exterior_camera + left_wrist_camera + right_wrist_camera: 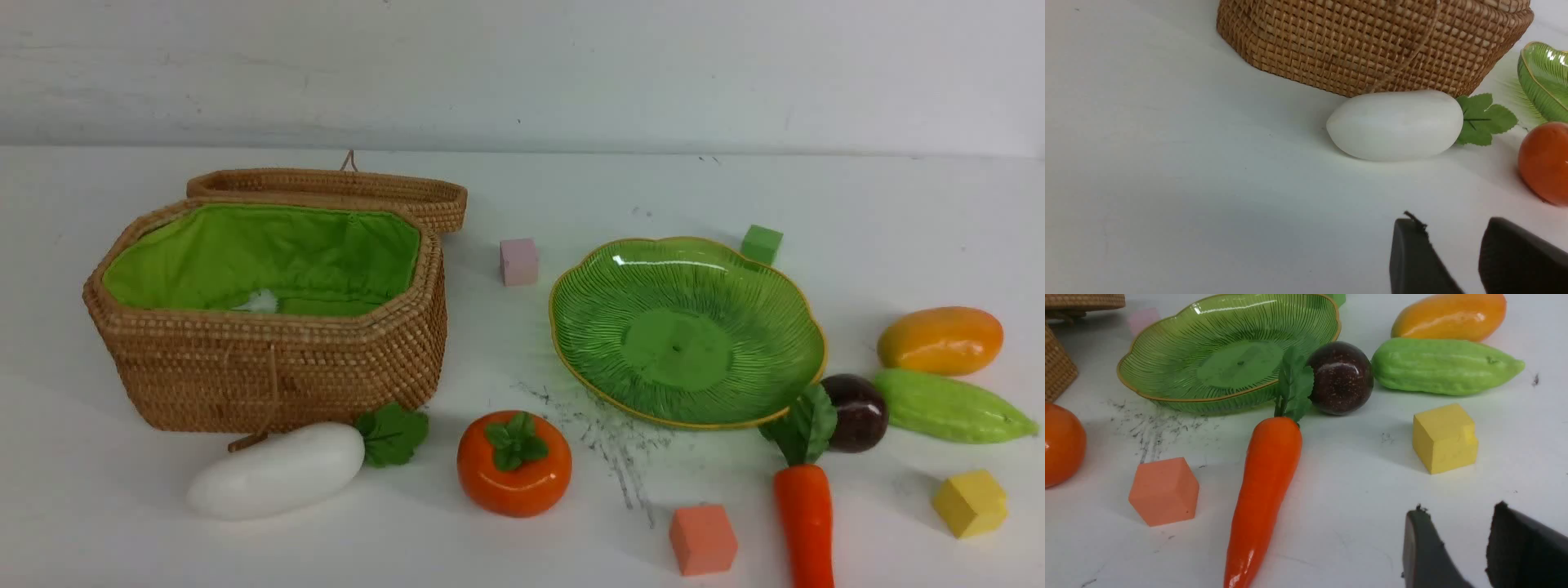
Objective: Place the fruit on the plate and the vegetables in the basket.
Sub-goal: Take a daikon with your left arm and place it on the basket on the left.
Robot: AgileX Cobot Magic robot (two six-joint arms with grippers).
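The ribbed green glass plate with a gold rim stands right of the open wicker basket, which is lined in bright green. On the table lie three fruits: persimmon, purple ball, mango. There are three vegetables: radish, carrot, gourd. There are four foam cubes. The front view cuts off the carrot's tip. The left gripper and right gripper have their jaws apart and hold nothing.

front camera looks forward and down across the whole table, mid-distance. left wrist camera, low and close, faces radish at eight o'clock, basket behind; right wrist faces carrot at four. both wrist views share persimmon and plate.
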